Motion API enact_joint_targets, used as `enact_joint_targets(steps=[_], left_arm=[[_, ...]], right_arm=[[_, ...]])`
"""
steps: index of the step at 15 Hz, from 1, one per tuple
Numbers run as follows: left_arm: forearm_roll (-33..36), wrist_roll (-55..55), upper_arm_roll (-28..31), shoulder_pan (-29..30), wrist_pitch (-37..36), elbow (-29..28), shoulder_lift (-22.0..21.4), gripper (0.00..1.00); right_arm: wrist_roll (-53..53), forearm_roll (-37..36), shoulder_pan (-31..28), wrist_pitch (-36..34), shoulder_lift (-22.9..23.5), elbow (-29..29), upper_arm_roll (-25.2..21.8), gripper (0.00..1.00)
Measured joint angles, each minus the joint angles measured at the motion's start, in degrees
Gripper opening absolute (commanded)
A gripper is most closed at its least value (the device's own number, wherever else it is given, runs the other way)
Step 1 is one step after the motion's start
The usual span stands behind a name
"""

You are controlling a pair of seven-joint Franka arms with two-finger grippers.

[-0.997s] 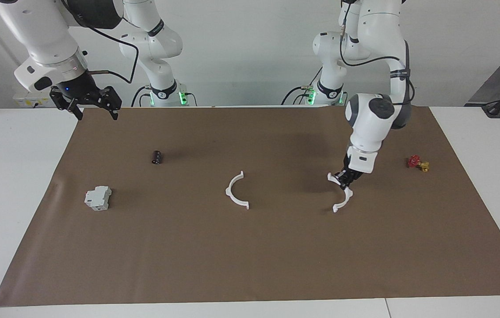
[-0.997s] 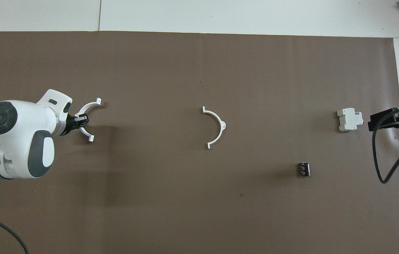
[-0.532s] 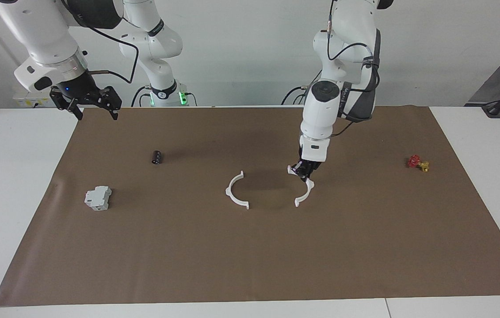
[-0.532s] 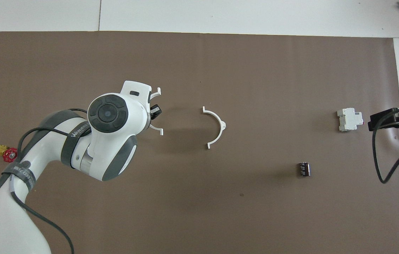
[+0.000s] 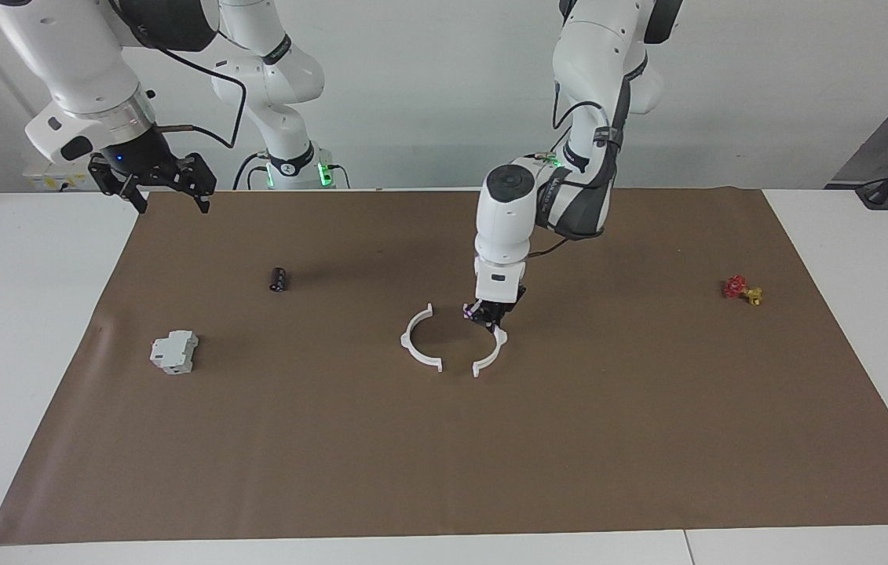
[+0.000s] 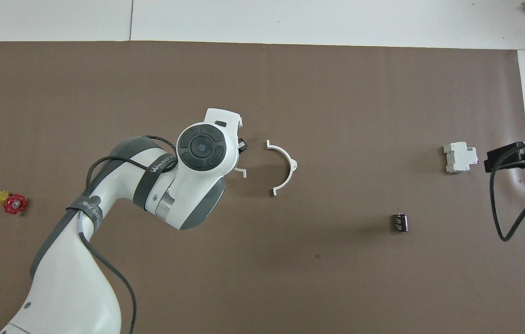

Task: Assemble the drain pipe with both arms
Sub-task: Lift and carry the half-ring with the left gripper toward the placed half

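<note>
Left end effector point(image 5: 493, 314), frame centre, clenched on 1 white half-ring point(image 5: 491, 351) of the drain pipe, held just beside the 2nd half-ring point(image 5: 415, 346) lying on the brown counter point(image 5: 444, 455); ends close, not joined. Right end effector point(image 5: 169, 192), upper left, waits with fingers spread. Grey block point(image 5: 174, 351) centre left, red-and-yellow valve point(image 5: 741, 290) centre right.

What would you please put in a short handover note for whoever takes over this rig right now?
Left gripper: shut on one thin white plastic half-ring, at the mat's middle.
Right gripper: waiting, open, over the brown mat's corner at the right arm's end.
The second white half-ring lies flat on the mat, open side facing the held one; a gap remains between their tabs.
Done: first half brought alongside.
Left: close the gap and join the tabs.
</note>
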Motion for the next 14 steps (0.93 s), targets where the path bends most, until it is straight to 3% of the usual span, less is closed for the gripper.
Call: enact_joint_targets(steps=[14], left_arm=[[0.59, -3.08, 0.18, -4.08, 1.25, -2.85, 0.18, 0.0]], right_arm=[[0.0, 0.0, 0.0, 0.0, 0.0, 0.0, 0.0, 1.0]])
